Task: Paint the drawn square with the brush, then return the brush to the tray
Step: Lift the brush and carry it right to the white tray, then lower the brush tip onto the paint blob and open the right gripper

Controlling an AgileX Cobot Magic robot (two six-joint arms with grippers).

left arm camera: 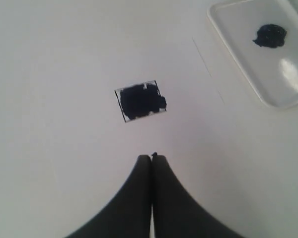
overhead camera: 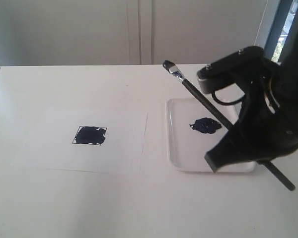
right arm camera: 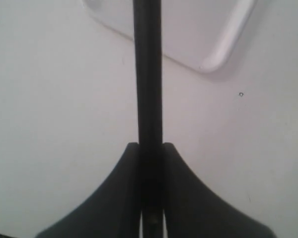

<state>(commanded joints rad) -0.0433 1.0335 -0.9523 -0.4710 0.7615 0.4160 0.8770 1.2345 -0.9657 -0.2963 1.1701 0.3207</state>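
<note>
Clamping the brush point(overhead camera: 198, 96) along its handle, the right gripper point(right arm camera: 150, 153) is hanging over the tray point(overhead camera: 176, 148), jaws narrowed onto the shaft. The brush is slanting, its bristles rising toward eleven o'clock and its handle end trailing toward five o'clock, seemingly beyond the near rim. The drawn square point(overhead camera: 90, 135) is lying at nine o'clock from the tray on its paper point(overhead camera: 119, 148), mostly filled with dark paint. The left gripper point(left arm camera: 152, 161) is hovering well away from the square, its fingers pressed together on nothing.

Letting go from this height is risking a bounce or a roll over the low rim. An overhanging handle could tip the brush out, dragging wet bristles across the table point(overhead camera: 64, 208). The paper's edge is lying just beside the tray's nine o'clock rim, while bare table is lying open at six o'clock.
</note>
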